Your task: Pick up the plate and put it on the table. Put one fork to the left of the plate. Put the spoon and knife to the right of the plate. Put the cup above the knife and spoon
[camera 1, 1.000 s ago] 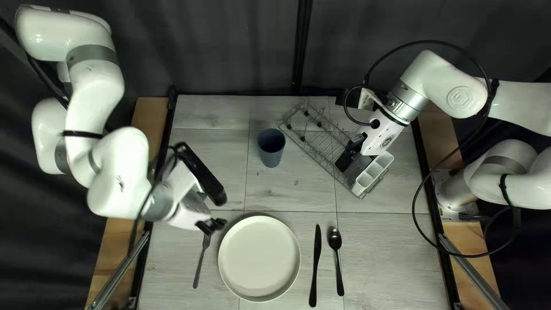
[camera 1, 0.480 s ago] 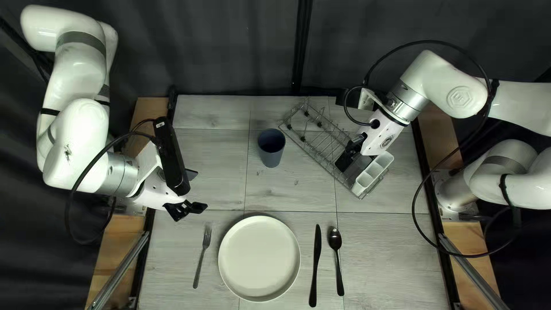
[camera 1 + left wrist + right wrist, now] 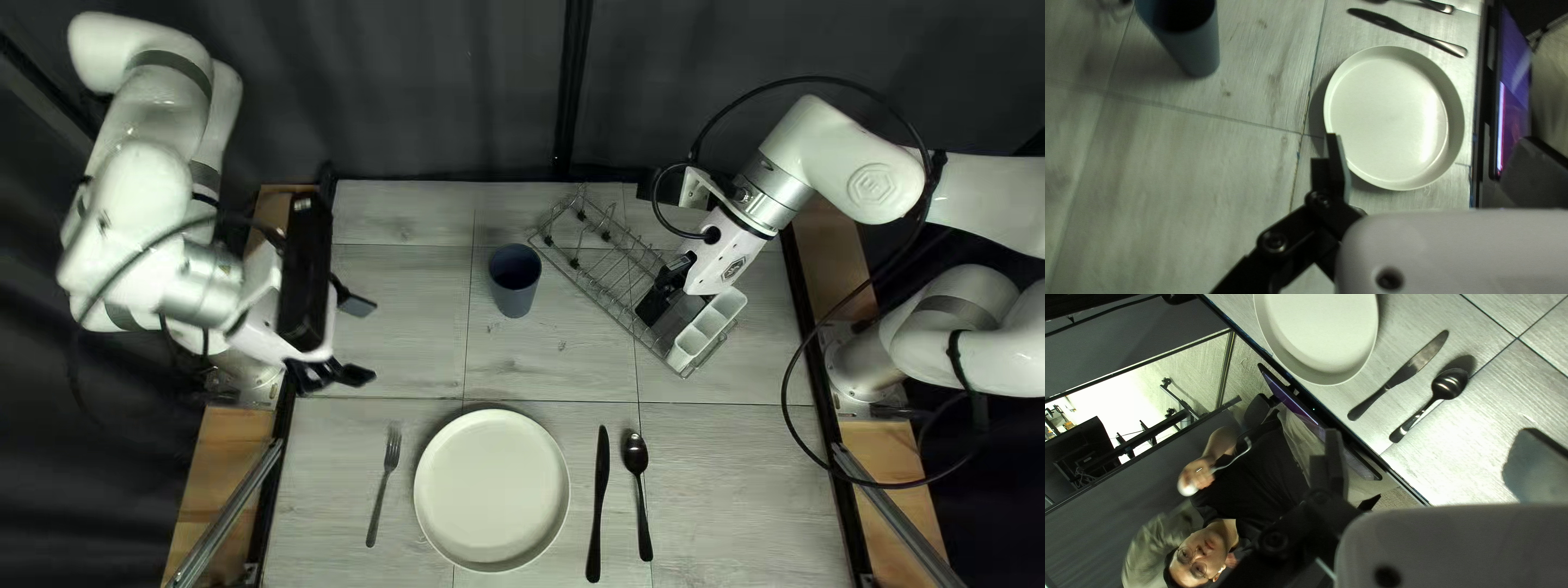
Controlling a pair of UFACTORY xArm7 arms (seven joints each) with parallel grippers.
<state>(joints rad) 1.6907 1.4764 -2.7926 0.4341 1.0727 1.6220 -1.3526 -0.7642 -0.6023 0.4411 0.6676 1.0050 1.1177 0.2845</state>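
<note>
One round plate (image 3: 491,490), pale and smooth with a raised rim, on the grey wood-grain table (image 3: 403,223), toward the near side. Left of it, a slender metal fork (image 3: 391,454), tines toward the far side; right of it, a slim dark knife (image 3: 602,474), then a spoon (image 3: 636,452) with a glossy oval bowl. Farther off than the plate, a blue-grey cup (image 3: 514,285), upright, tapering toward its base, just left of a wire rack (image 3: 599,301) with a white, boxy caddy (image 3: 708,327) at its near right end.

Left arm (image 3: 142,185) sharply bent above the left edge; left gripper (image 3: 372,342) pointing rightward, left of the cup, fingers spread wide. Right arm (image 3: 860,174) reaching in from the right, wrist slanting down leftward; right gripper (image 3: 661,316) over the rack, beside the caddy, fingers likewise well apart. Past the near edge, a person (image 3: 1263,473) in a dark top, one hand (image 3: 1200,476) raised.
</note>
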